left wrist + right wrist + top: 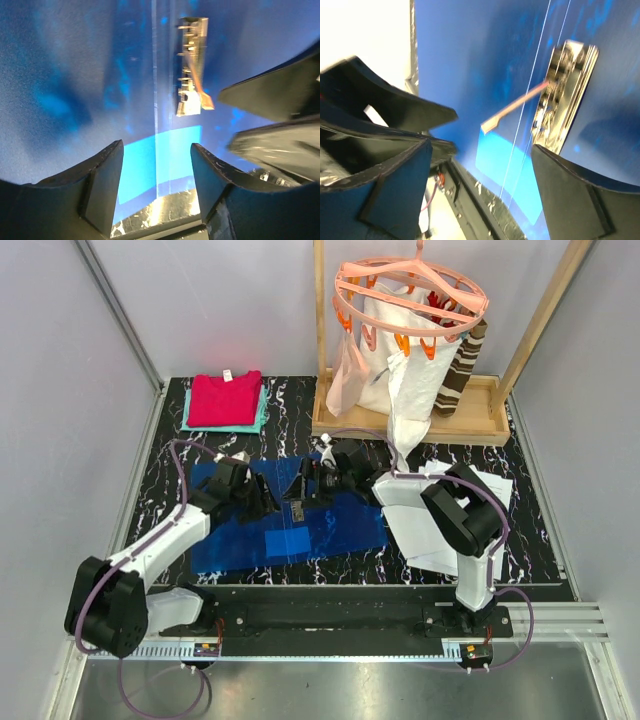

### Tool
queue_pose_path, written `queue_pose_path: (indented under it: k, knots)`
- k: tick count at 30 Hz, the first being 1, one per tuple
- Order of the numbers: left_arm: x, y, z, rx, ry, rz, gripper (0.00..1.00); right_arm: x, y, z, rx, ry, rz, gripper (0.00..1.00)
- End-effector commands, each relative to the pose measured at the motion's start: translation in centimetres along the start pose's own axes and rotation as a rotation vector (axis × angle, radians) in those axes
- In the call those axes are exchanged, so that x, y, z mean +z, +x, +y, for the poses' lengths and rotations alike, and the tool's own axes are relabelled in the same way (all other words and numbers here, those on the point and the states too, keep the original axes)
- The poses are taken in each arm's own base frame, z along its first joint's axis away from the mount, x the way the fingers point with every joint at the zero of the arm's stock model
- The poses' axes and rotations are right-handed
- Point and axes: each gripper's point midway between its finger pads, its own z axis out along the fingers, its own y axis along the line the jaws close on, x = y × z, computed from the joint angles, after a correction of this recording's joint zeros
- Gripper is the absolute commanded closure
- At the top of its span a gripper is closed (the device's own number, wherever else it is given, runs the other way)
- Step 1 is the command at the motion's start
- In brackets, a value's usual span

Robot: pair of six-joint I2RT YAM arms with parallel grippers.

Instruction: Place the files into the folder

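Note:
The blue folder lies open and flat on the black marble table, with a metal clip at its spine and a pale blue rectangle near its front edge. The files, white sheets, lie right of the folder, partly under the right arm. My left gripper is open and empty, low over the folder left of the clip. My right gripper is open and empty just behind the clip. In the left wrist view my gripper frames the folder and clip. In the right wrist view my gripper frames the clip, whose lever stands raised.
Folded red and teal cloths lie at the back left. A wooden rack with a peg hanger and white garments stands at the back right. Grey walls close in on both sides.

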Motion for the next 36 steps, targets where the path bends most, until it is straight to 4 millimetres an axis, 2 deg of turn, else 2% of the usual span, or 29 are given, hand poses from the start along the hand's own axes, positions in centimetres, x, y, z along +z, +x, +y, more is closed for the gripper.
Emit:
queue_pose_path:
  k: [1,5,6,7,8,9,11,12,13,14,15,16,17,19,20,21,22,23,24,27,28,29,30,31,32,33,34,35,36]
  knots:
    - [-2.0,-0.5,-1.3,0.036,0.088,-0.051,0.38,-1.1,0.9,3.4,0.002,-0.149,-0.004,0.09]
    - [-3.9,-0.5,-1.5,0.043,0.119,-0.098,0.37,0.7,2.2,3.8,0.029,-0.176,0.031,0.09]
    - [-4.7,-0.7,-1.8,0.045,0.139,-0.122,0.36,1.0,1.6,4.8,0.015,-0.203,0.023,0.09]
    - [-5.3,-0.6,-1.9,0.047,0.149,-0.127,0.36,1.6,1.4,4.6,0.018,-0.204,0.029,0.09]
    - [-5.8,-0.6,-2.1,0.049,0.160,-0.139,0.35,1.9,1.0,4.8,0.009,-0.207,0.024,0.09]
    - [-6.2,-0.8,-2.1,0.050,0.168,-0.152,0.35,2.2,-0.4,6.2,-0.012,-0.227,0.015,0.09]
    - [-7.6,-1.0,-2.4,0.060,0.195,-0.197,0.34,3.2,-1.6,6.4,-0.045,-0.221,0.009,0.09]
    - [-7.9,-0.8,-2.0,0.060,0.185,-0.204,0.34,3.5,-3.3,7.5,-0.073,-0.216,-0.015,0.09]
    - [-8.7,-1.0,-2.1,0.068,0.194,-0.222,0.33,4.4,-4.0,6.3,-0.109,-0.184,-0.017,0.09]
    - [-9.1,-1.0,-2.1,0.070,0.196,-0.230,0.33,4.6,-5.6,7.1,-0.128,-0.172,-0.023,0.09]
    - [-9.3,-0.6,-1.9,0.070,0.190,-0.217,0.33,5.0,-6.1,6.7,-0.153,-0.157,-0.029,0.09]
    - [-10.0,-0.7,-2.1,0.071,0.203,-0.234,0.33,5.9,-6.4,5.2,-0.187,-0.126,-0.024,0.09]
    - [-10.3,-0.5,-2.1,0.070,0.211,-0.235,0.33,6.1,-7.6,5.9,-0.220,-0.134,-0.035,0.08]
    - [-10.7,-0.1,-2.1,0.061,0.223,-0.229,0.32,7.4,-7.2,3.3,-0.237,-0.099,0.010,0.08]
    - [-11.1,0.1,-2.3,0.060,0.238,-0.236,0.32,7.6,-8.2,3.6,-0.262,-0.115,0.001,0.08]
    - [-11.2,0.3,-2.4,0.057,0.252,-0.230,0.31,7.9,-7.9,3.0,-0.260,-0.113,0.033,0.08]
    - [-11.2,0.5,-2.5,0.055,0.260,-0.225,0.30,8.9,-7.6,1.2,-0.270,-0.096,0.055,0.08]
    - [-11.2,0.5,-2.5,0.054,0.264,-0.224,0.30,8.9,-8.5,1.8,-0.297,-0.101,0.046,0.08]
    - [-11.2,0.6,-2.7,0.063,0.275,-0.215,0.30,8.8,-8.1,0.7,-0.285,-0.048,0.070,0.08]
    - [-10.3,1.3,-3.3,0.084,0.298,-0.154,0.25,6.9,-9.4,0.6,-0.311,0.083,0.030,0.07]
    - [-10.0,1.5,-3.4,0.086,0.304,-0.134,0.22,4.8,-10.5,2.5,-0.350,0.109,-0.015,0.06]
    - [-9.7,1.5,-3.6,0.090,0.311,-0.122,0.19,3.3,-10.5,0.7,-0.324,0.234,-0.033,0.05]
    - [-9.1,1.6,-4.1,0.098,0.325,-0.099,0.17,0.5,-11.6,2.9,-0.333,0.256,-0.093,0.05]
    - [-8.9,1.5,-4.5,0.107,0.337,-0.095,0.14,-1.0,-11.7,2.8,-0.323,0.298,-0.118,0.03]
    - [-8.9,1.2,-5.5,0.126,0.367,-0.103,0.13,-2.7,-10.6,0.0,-0.277,0.409,-0.119,0.02]
    - [-8.3,1.1,-6.1,0.138,0.366,-0.087,0.11,-6.0,-11.5,1.3,-0.239,0.421,-0.185,0.02]
    - [-8.1,0.9,-6.7,0.155,0.374,-0.087,0.10,-7.8,-11.4,0.5,-0.204,0.455,-0.207,0.02]
    - [-7.9,1.4,-7.9,0.193,0.394,-0.068,0.11,-9.3,-9.1,-2.5,-0.145,0.531,-0.180,0.02]
    - [-8.2,0.4,-9.6,0.226,0.419,-0.107,0.10,-12.5,-9.4,-1.4,-0.103,0.520,-0.250,0.02]
